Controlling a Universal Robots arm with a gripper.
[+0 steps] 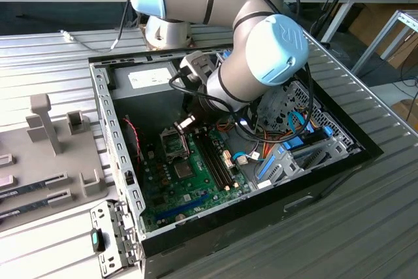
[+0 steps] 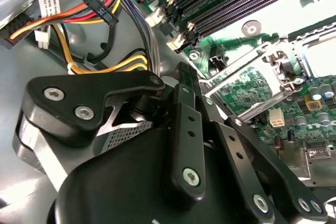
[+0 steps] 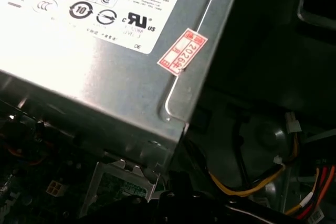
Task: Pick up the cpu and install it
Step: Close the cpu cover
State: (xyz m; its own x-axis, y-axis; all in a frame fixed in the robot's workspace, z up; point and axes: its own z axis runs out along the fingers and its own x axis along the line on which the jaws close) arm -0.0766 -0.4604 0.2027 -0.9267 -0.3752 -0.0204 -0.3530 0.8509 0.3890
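My gripper (image 1: 186, 123) reaches down into an open computer case (image 1: 117, 148), just above the far edge of the motherboard's open cpu socket (image 1: 173, 143). A small pale flat piece shows at the gripper's tip, and I cannot tell whether it is the cpu. In the second wrist view the gripper's black linkage (image 2: 184, 129) sits in front, with the socket's raised metal frame (image 2: 286, 61) and its lever beyond it. The socket's inside is washed out bright there.
The silver power supply (image 3: 105, 51) sits close behind the gripper at the case's far end (image 1: 150, 78). Coloured cable bundles (image 2: 100, 9), memory slots (image 1: 215, 158), a bare dark square chip (image 1: 183, 169) and a blue drive cage (image 1: 287, 155) crowd the case. A grey fixture (image 1: 46, 135) stands on the exterior view's left.
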